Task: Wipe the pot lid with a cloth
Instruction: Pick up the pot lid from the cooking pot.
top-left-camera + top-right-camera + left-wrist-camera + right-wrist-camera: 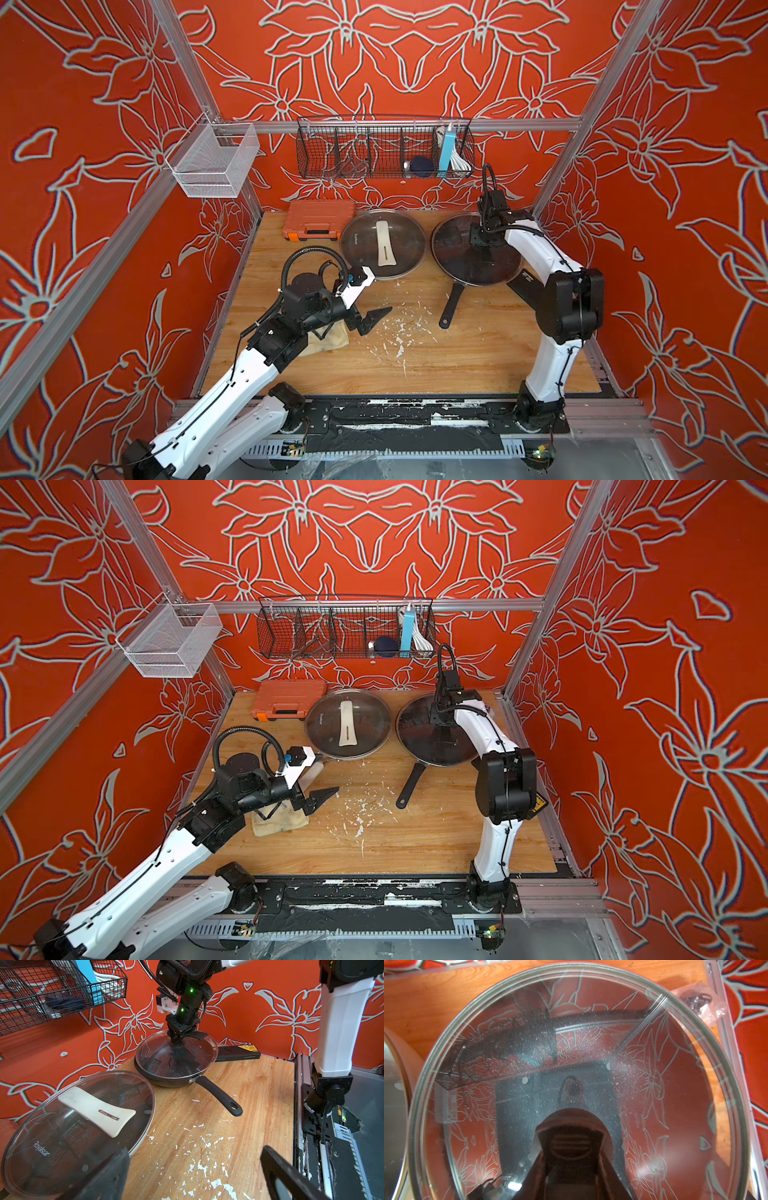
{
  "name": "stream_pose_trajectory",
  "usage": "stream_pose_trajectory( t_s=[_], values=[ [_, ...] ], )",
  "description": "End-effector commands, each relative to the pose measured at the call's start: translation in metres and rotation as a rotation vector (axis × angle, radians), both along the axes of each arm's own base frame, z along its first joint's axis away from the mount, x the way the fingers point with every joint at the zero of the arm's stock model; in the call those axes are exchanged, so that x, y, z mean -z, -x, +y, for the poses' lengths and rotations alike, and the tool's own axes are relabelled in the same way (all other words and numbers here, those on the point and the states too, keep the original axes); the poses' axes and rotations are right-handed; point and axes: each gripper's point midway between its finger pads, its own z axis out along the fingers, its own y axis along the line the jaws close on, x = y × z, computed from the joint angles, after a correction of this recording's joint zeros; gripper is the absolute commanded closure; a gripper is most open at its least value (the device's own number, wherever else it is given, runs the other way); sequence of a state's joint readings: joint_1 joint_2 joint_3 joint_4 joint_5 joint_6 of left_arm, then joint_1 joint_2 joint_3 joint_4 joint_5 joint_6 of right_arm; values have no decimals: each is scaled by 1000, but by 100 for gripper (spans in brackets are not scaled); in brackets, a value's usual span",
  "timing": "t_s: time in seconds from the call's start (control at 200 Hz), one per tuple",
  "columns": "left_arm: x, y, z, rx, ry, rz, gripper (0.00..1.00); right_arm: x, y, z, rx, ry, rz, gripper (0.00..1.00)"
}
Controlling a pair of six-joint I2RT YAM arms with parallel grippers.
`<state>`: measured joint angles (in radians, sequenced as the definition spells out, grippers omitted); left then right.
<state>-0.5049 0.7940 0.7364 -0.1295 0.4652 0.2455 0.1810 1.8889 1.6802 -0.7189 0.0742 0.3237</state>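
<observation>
Fingers [110, 1176] of the left gripper [376, 319] spread wide, empty, hanging over the wooden table [457, 357]. Just left of them in both top views, partly under that wrist, the beige cloth [330, 338], lying on the wood. Farther back, an orange tool case [318, 220] against the wall. Right of it, a white-handled lid [382, 245] resting on a cream pan [143, 1138]. Mid-table, scattered white flecks [399, 340]. Farther right, at the rear of the table, the pot lid [451, 262]: glass, finely speckled, held just above a black frying pan [452, 305]. Right gripper [178, 1040] pointing down at a slant over it, fingers pinched on the pot lid at its centre. Cloth and pot lid well apart.
</observation>
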Motion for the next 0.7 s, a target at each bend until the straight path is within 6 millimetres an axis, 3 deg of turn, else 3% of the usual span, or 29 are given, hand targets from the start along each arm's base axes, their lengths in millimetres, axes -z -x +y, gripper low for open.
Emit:
stream_pose_trajectory(
  t_s=[0.0,0.31,0.485,0.696],
  values=[
    [-1,1,2,-6,3,-6,1,-69,-9,-8,11,13,-204,100],
    [1,-7,5,-60,22,27,1,-89,24,-7,-20,-19,-247,100],
    [1,-14,10,-114,35,54,1,-101,45,6,-71,-101,-274,100],
    [10,-34,45,-384,47,137,1,-114,73,30,-220,-63,-306,100]
  ],
)
